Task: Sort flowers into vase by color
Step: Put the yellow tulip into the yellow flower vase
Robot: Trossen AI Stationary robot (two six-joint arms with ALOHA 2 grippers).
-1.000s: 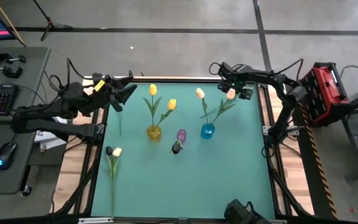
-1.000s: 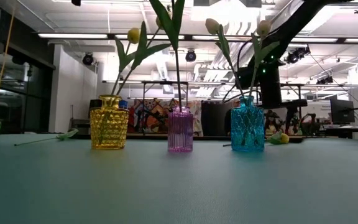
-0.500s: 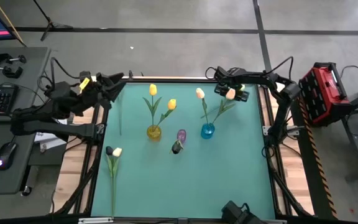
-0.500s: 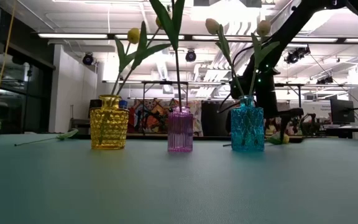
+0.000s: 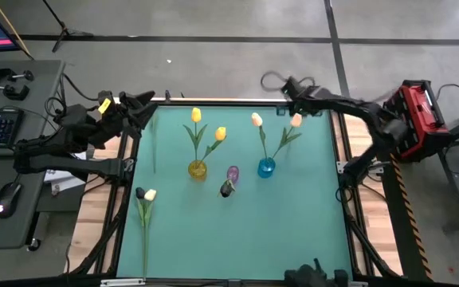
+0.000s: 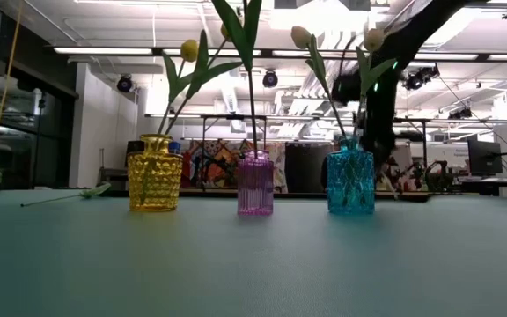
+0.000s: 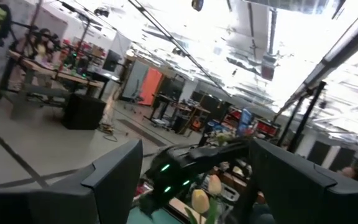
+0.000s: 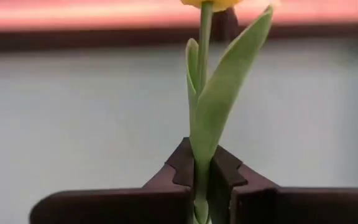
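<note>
Near the bottom left of the high view, two loose flowers point(image 5: 144, 206) lie flat on the green table point(image 5: 237, 239), one with a dark head and one pale yellow, their stems pointing down the picture.

Farther up, in the middle, three small vases stand in a row. The yellow vase point(image 6: 155, 173) is on the left and holds two yellow tulips point(image 5: 205, 127). The purple vase point(image 6: 255, 182) is in the middle and holds one dark tulip point(image 5: 227, 188) that leans over. The blue vase point(image 6: 351, 180) is on the right and holds two peach-pink tulips point(image 5: 273, 121).

At the upper left edge of the table is the left gripper point(image 5: 144, 104). Its two fingers stand apart with nothing between them.

At the upper right edge is the right gripper point(image 8: 202, 180). Its fingers are squeezed tight on the green stem of a yellow flower point(image 8: 211, 93), just under its long leaf. The stem stands straight up between the fingers.
</note>
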